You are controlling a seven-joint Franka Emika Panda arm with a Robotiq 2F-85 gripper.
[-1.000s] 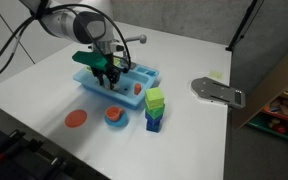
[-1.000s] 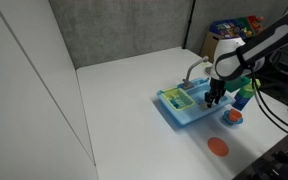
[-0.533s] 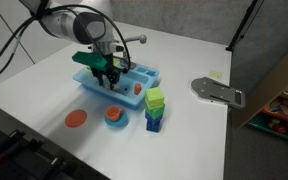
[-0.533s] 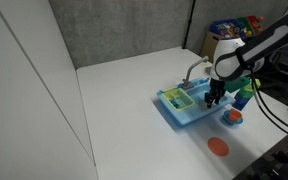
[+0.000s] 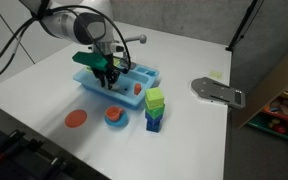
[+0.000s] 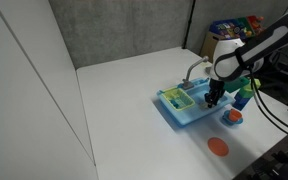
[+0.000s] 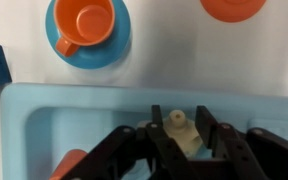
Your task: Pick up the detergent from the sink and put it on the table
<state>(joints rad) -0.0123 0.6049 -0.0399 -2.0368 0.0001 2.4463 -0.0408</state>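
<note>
- The table (image 5: 189,55) is a plain white top. Its far corner is bare in both exterior views, so there is room to set something down.
- The sink (image 5: 150,76) is a light blue toy that sits around the middle of the top, away from every corner. It is closer to the edge where an orange disc (image 5: 76,119) lies.
- The gripper (image 5: 108,80) hangs nose-down inside the sink basin. In the wrist view its fingers (image 7: 156,136) stand narrowly apart, one on each side of the bottle. I cannot tell whether they are pressing on it or only bracketing it.
- A block stack (image 5: 155,108) stands just beside the sink, toward the same edge as the disc.
- An orange cup (image 7: 87,28) sits on a blue saucer outside the sink wall.
- The detergent (image 7: 176,120) is a small pale bottle on the basin floor between the fingers, with its cap pointing toward the cup.
- The bottle is probably light, hollow, stiff plastic with a smooth skin, so it could slip or twist.
- The best hold is across the wider body below the cap, squeezed gently, followed by a straight lift clear of the sink wall.
</note>
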